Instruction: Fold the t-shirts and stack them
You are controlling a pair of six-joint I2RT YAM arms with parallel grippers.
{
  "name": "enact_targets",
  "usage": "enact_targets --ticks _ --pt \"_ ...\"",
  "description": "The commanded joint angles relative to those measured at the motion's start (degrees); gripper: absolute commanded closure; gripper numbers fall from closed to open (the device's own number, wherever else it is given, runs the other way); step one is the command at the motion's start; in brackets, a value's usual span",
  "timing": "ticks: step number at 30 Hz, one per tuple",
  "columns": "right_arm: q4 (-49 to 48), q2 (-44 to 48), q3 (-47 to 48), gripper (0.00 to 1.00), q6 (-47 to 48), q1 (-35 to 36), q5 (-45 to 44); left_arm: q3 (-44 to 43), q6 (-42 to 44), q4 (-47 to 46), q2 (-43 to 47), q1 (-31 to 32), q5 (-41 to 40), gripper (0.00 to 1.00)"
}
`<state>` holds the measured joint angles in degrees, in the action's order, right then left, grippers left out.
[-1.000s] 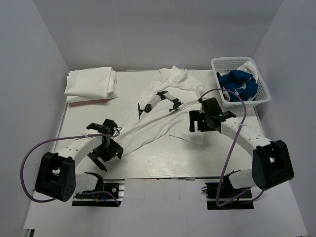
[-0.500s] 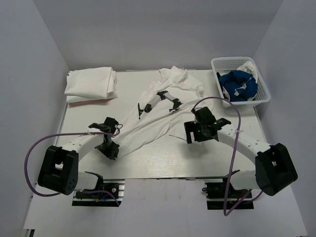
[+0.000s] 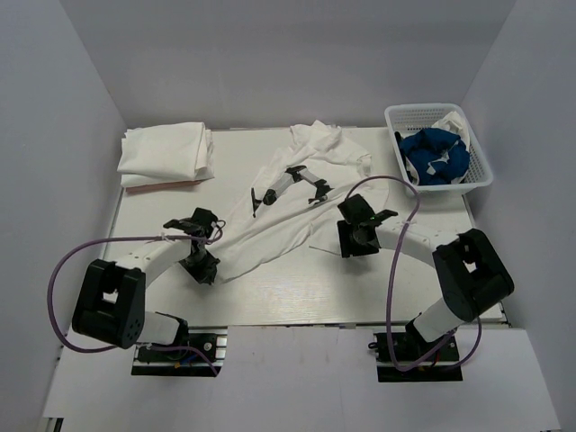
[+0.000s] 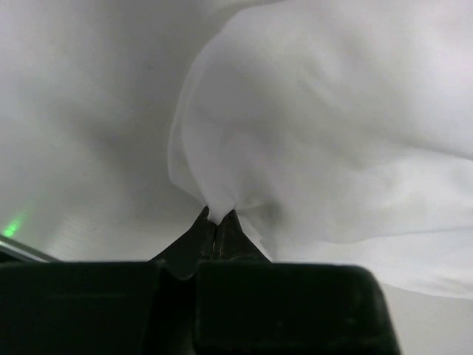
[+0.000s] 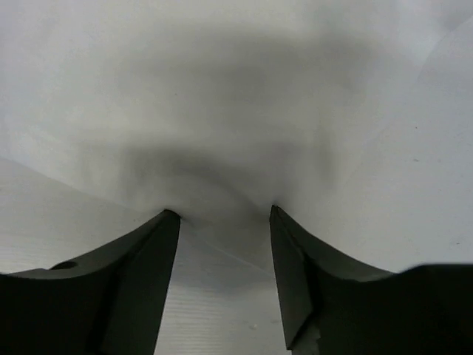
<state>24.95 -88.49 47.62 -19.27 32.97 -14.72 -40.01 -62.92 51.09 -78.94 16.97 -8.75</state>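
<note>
White cloth lies in a long, rumpled diagonal across the surface point(image 3: 270, 301): one white t-shirt point(image 3: 270, 225), its collar end toward the far edge and its hem end toward the near left. The left end effector point(image 4: 216, 218) is pinched tight on a small peak of that hem corner, the cloth bunching just above the closed tips in the left wrist view. The right end effector point(image 5: 222, 222) sits low on the shirt's right-hand edge with its jaws apart, and a shallow ridge of fabric rises between them, not yet gripped.

The step in hand looks like taking hold of two points so the shirt can be pulled flat before folding. To do it well, the right jaws should probably close on that ridge only, catching the shirt and not scraping the surface beneath. The left pinch is thin, so any pull is best kept slow and level, or the corner may slip free. Both arms would then draw apart evenly to smooth the wrinkles.

A stack of folded white shirts point(image 3: 166, 151) waits at the far left corner. The basket point(image 3: 483, 173) at the far right holds a blue shirt point(image 3: 432, 148) among more white cloth.
</note>
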Motion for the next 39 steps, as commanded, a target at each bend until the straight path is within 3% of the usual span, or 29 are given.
enact_targets --ticks 1,2,3,5,6,8,14,15,18,21,22,26,29,34,39 --pt "-1.0 -3.3 -0.2 0.45 -2.1 0.3 -1.6 -0.1 1.5 -4.9 3.5 -0.4 -2.8 1.0" --pt "-1.3 -3.4 0.0 0.53 -2.2 0.3 -1.5 -0.9 2.0 -4.3 4.1 0.2 -3.5 1.0" --pt "-2.2 -3.4 0.1 0.71 -2.0 0.3 -1.6 -1.9 2.0 -3.8 5.4 0.2 -3.6 1.0" --pt "-2.5 -3.0 0.5 0.82 -1.9 0.2 -1.7 -3.3 3.1 -3.8 6.6 0.7 -4.9 1.0" --pt "-3.1 -2.0 1.0 1.0 -1.4 -0.2 -2.3 -3.8 3.8 -3.8 7.1 0.7 -4.9 1.0" --pt "-3.2 -0.6 2.2 1.0 -1.2 -0.4 -4.0 -6.6 5.6 -3.8 8.7 0.7 -5.5 1.0" --pt "-4.6 12.3 12.4 1.0 2.6 -0.7 -20.5 -18.8 11.3 -5.0 11.0 0.7 -8.0 1.0" --pt "-8.0 13.8 13.1 1.0 3.5 -0.6 -25.2 -20.6 12.1 -5.6 11.7 0.7 -8.0 1.0" --pt "-16.4 20.0 17.5 1.0 9.1 -0.9 -28.6 -28.3 14.9 -7.6 13.2 0.7 -10.2 1.0" --pt "-28.6 24.6 20.1 1.0 18.5 -1.1 -29.7 -35.8 18.4 -10.9 14.2 0.7 -13.6 1.0" --pt "-30.7 25.6 22.1 1.0 25.5 -1.1 -30.4 -37.8 19.7 -12.1 14.2 0.7 -14.5 1.0" --pt "-42.4 24.8 34.2 1.0 39.7 -1.2 -29.7 -52.0 25.4 -16.8 12.8 0.7 -15.8 1.0" --pt "-43.9 21.9 40.1 1.0 47.3 -1.2 -27.5 -59.5 29.2 -19.2 12.8 0.7 -15.8 1.0" --pt "-43.8 17.0 60.8 1.0 56.9 -1.1 -24.6 -70.2 34.3 -22.0 11.6 0.7 -15.8 1.0" --pt "-44.5 14.2 68.3 1.0 61.4 -1.1 -21.1 -74.3 37.7 -25.2 11.6 0.7 -15.2 1.0"
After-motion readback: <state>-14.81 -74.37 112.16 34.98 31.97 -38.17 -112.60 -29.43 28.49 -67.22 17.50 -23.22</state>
